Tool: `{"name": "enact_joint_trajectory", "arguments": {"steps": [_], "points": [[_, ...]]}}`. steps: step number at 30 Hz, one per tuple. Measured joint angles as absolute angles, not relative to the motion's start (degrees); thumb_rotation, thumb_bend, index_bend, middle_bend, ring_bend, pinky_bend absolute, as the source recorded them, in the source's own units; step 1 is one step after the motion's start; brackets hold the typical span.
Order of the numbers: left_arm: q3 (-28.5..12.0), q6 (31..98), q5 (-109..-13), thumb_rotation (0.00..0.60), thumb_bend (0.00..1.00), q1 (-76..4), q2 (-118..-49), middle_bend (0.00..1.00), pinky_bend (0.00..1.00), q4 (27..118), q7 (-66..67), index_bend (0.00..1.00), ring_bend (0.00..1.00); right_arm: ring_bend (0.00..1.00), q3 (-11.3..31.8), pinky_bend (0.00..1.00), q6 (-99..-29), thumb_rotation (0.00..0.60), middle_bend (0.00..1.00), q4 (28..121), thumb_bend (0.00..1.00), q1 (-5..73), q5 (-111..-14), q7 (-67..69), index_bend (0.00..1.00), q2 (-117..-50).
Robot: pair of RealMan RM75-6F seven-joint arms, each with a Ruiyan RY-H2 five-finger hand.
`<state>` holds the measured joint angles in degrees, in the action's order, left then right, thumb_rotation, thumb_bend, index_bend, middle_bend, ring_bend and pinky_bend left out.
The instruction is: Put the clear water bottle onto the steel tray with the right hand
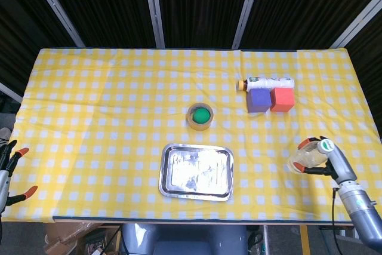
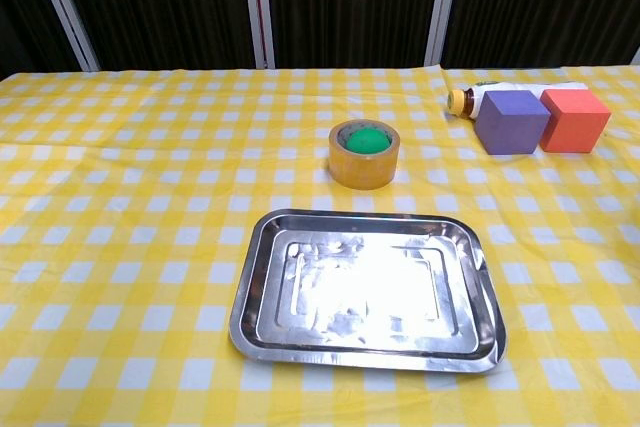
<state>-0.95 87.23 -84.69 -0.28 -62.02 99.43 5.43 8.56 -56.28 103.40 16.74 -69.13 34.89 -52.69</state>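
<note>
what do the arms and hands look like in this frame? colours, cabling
Right hand: dark fingers with orange tips, on a silver-grey cylindrical forearm with a thin black cable alongside. Left hand: only partly in frame, dark fingers, orange tips. Chest view shows neither.

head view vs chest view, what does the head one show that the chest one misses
Only the head view shows the right hand holding the clear water bottle near the table's right front corner, well to the right of the tray, and the left hand with its fingers spread at the left edge. The chest view shows nothing extra, only a closer, lower angle. Both share the bare steel tray, the tape roll with a green ball inside, the purple cube, the red cube and a lying white bottle.
</note>
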Motion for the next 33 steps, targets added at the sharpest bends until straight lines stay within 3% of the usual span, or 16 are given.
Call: {"name": "enact_joint_trajectory", "arguments": {"steps": [6,16,24,33], "points": [[-0.92,87.43,-84.78,0.600,0.16,-0.20,-62.01,0.01,0.00,99.53,5.45,0.17,0.00,0.42,7.26,0.00,-55.38,0.600,0.73,100.33,1.00,15.77,-73.53,38.17,0.88,-53.40],[-0.76,87.53,-85.36,0.600,0.16,-0.17,-61.67,0.01,0.00,99.53,4.61,0.17,0.00,0.42,6.16,0.00,-54.46,0.600,0.73,108.37,1.00,18.45,-79.50,33.62,0.88,-58.91],[-0.75,87.41,-85.53,0.600,0.16,-0.19,-61.09,0.01,0.00,99.39,2.80,0.17,0.00,0.42,6.84,0.00,-54.49,0.600,0.73,114.06,1.00,21.41,-76.33,22.44,0.88,-66.46],[-0.31,86.47,-86.12,0.600,0.16,-0.58,-60.92,0.01,0.00,99.21,1.86,0.17,0.00,0.42,8.12,0.00,-57.13,0.600,0.73,114.94,1.00,24.52,-69.57,10.88,0.88,-79.30]]}}
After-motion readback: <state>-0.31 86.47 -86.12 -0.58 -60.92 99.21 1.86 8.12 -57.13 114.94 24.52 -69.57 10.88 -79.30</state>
